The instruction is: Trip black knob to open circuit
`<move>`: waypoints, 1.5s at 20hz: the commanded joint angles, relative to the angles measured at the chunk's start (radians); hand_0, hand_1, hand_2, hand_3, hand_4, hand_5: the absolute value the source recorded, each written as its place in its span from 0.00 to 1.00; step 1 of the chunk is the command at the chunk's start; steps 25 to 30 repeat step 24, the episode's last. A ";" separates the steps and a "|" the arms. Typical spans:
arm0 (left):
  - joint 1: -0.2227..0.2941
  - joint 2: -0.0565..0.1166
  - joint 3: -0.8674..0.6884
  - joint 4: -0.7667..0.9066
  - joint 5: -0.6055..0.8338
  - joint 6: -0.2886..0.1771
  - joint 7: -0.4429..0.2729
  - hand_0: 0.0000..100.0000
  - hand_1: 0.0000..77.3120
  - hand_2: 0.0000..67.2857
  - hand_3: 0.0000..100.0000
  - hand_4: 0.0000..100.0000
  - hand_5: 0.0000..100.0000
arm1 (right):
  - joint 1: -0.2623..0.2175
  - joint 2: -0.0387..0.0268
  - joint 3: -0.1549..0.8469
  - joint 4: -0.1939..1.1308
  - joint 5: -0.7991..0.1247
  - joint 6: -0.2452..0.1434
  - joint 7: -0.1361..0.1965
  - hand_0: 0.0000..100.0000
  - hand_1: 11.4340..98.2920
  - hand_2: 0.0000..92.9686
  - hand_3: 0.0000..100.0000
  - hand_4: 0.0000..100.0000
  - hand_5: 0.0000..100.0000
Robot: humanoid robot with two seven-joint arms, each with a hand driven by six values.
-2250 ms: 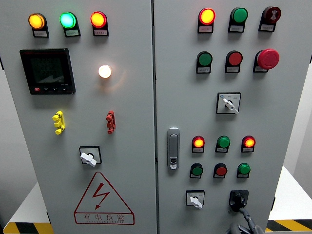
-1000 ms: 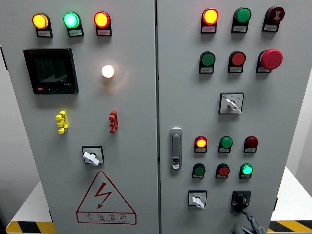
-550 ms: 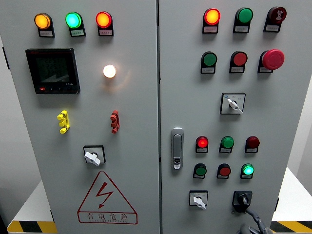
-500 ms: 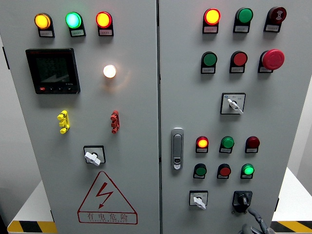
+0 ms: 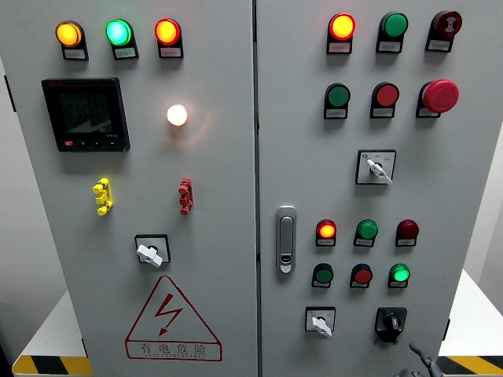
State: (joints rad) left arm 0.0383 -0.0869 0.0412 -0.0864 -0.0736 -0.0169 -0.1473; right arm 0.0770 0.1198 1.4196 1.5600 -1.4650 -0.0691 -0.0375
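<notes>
The black knob [image 5: 391, 321] sits at the lower right of the grey cabinet's right door [image 5: 456, 181], its handle roughly upright. Only a grey sliver of my right hand [image 5: 416, 361] shows at the bottom edge, below and right of the knob and apart from it. Above the knob, the green lamp [image 5: 401, 273] is lit, the red lamp [image 5: 407, 230] above that is dark, and the red lamp [image 5: 326, 230] to its left glows. My left hand is out of view.
A white selector switch [image 5: 319, 322] sits left of the knob, and the door latch [image 5: 286, 239] is beside the seam. A red mushroom stop button [image 5: 438, 95] is at the upper right. The left door carries a meter [image 5: 85, 114], lamps and a warning triangle [image 5: 171, 320].
My right hand was on the black knob and has dropped down away from it. The right red lamp went out and the green lamp below it lit. The view shifted slightly.
</notes>
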 commanded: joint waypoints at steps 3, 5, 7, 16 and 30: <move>0.000 -0.001 0.000 0.001 0.000 0.000 0.000 0.00 0.04 0.19 0.21 0.07 0.02 | -0.062 -0.0002 -0.005 0.054 -0.015 0.000 0.001 0.84 0.41 0.08 0.38 0.31 0.58; 0.000 -0.001 0.000 0.001 0.000 0.000 0.000 0.00 0.04 0.19 0.21 0.07 0.02 | -0.091 -0.0002 -0.007 0.070 -0.018 0.000 0.001 0.84 0.41 0.08 0.36 0.29 0.55; 0.000 -0.001 0.000 0.001 0.000 0.000 0.000 0.00 0.04 0.19 0.21 0.07 0.02 | -0.120 -0.0002 -0.013 0.097 -0.023 0.000 0.001 0.84 0.42 0.09 0.33 0.27 0.52; 0.000 0.001 -0.001 0.001 0.000 0.000 0.000 0.00 0.05 0.19 0.21 0.07 0.02 | -0.163 0.0135 -0.017 0.129 -0.089 0.000 0.002 0.85 0.43 0.12 0.30 0.23 0.38; 0.000 0.001 -0.001 0.001 0.000 0.000 0.000 0.00 0.05 0.19 0.21 0.07 0.02 | -0.189 0.0136 -0.042 0.130 -0.141 -0.014 0.007 0.86 0.42 0.13 0.28 0.24 0.39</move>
